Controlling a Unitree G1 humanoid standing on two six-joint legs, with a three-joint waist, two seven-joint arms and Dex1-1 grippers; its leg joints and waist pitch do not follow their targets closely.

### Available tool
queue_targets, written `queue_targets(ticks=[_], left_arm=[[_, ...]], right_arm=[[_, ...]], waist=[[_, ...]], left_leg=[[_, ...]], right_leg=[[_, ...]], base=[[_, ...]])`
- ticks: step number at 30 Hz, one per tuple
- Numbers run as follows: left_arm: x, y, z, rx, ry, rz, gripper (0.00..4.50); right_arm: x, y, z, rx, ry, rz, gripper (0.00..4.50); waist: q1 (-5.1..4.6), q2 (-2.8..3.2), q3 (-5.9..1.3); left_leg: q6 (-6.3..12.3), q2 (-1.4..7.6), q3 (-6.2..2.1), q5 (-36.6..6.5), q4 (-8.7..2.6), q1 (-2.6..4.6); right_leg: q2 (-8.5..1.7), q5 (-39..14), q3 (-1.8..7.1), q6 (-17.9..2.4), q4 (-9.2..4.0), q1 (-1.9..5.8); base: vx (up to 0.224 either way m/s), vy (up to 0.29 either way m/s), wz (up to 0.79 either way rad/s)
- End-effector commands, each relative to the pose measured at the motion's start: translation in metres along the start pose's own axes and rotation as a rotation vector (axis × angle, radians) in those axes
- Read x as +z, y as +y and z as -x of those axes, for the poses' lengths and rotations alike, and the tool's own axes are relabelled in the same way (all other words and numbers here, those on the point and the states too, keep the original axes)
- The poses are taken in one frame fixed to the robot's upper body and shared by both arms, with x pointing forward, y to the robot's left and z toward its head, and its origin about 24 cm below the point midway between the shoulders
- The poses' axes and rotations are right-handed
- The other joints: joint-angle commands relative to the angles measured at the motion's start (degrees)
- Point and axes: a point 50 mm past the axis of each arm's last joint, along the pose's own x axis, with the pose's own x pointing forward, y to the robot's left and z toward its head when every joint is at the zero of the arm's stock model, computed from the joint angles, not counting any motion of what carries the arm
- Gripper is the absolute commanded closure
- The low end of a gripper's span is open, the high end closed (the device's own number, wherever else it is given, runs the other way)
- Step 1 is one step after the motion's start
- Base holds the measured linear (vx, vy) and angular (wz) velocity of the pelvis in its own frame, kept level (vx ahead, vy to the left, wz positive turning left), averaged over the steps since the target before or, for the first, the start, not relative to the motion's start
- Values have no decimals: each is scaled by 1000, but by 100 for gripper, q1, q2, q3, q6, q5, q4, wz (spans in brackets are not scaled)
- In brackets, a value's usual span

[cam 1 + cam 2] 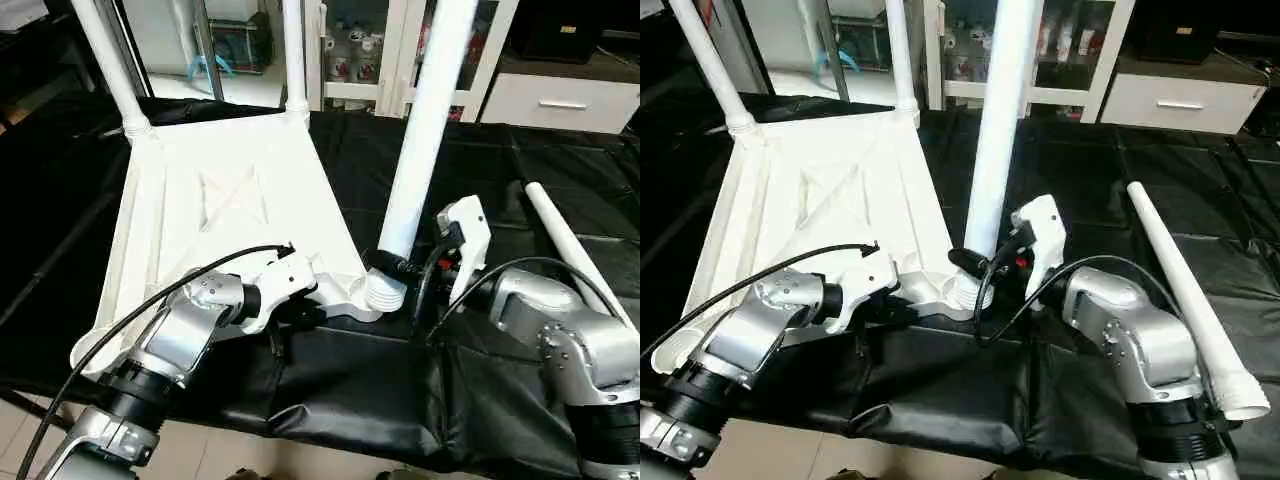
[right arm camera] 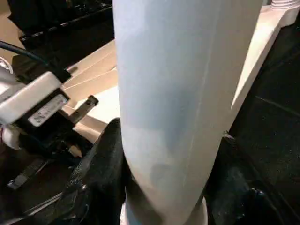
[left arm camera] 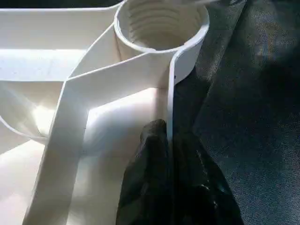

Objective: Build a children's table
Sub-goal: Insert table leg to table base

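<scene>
Left wrist view alone shows the threaded socket [image 3: 161,26] empty; left gripper [image 3: 171,154] apparently pinches the tabletop [image 1: 215,215] rim. Right gripper [image 1: 385,262] grasps an upright leg [image 1: 425,120].

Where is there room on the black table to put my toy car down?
There's bare black cover between the upright leg and the leg lying down, and more along the front edge under the table top. It's crowded at the near corner socket, where both grippers work.
</scene>
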Motion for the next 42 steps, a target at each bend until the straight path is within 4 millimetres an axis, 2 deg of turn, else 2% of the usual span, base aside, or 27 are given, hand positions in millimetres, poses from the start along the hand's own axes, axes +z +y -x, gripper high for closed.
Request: queue_targets(ticks=[1,7,8,11,17,30,31,36,42], left_arm=[[-3,-2,1,10,-18,40,450],[-2,-2,2,5,-11,42,450],[-3,-2,2,4,-9,42,450],[-2,-2,2,4,-7,42,450],[-3,0,5,16,1,44,450],[-3,2,5,15,4,40,450],[-3,2,5,18,4,39,450],[-2,3,4,22,2,40,450],[-3,3,5,29,-1,42,450]], right_arm=[[9,1,-4,9,-27,38,264],[8,-2,-14,16,-38,23,264],[7,-1,-15,32,-31,20,264],[7,0,-16,51,-21,18,264],[5,-1,-18,78,16,40,264],[-1,-10,-21,40,7,23,264],[-3,-13,-24,28,-8,-2,264],[-9,-15,-25,15,-13,-29,264],[-17,-16,-19,2,-37,-56,264]], waist=[[37,-137,-360],[38,-125,-372],[38,-166,-374],[46,-142,-377],[51,-165,-379],[42,-153,-390],[44,-139,-395],[45,-154,-399],[51,-144,-397]], left_leg=[[181,153,-35,-1283,-428,53],[226,145,-23,-1192,-406,59],[245,144,-20,-1146,-403,50],[260,151,-23,-1122,-401,62],[298,150,-17,-1045,-388,59],[305,146,-12,-1044,-376,64],[301,148,-16,-1038,-376,68],[320,144,-11,-992,-369,67],[331,149,-9,-1020,-368,73]], right_leg=[[-168,-1610,86,-1091,-388,260],[-162,-1475,83,-1169,-373,263],[-157,-1429,80,-1170,-369,274],[-161,-1394,79,-1190,-356,274],[-162,-1281,81,-1238,-339,283],[-156,-1171,77,-1315,-335,285],[-158,-1159,77,-1332,-327,288],[-152,-1049,72,-1370,-315,300],[-157,-1113,76,-1349,-327,293]], base=[[0,0,0],[0,0,0],[0,0,0],[0,0,0],[0,0,0],[0,0,0],[0,0,0],[0,0,0],[0,0,0]])
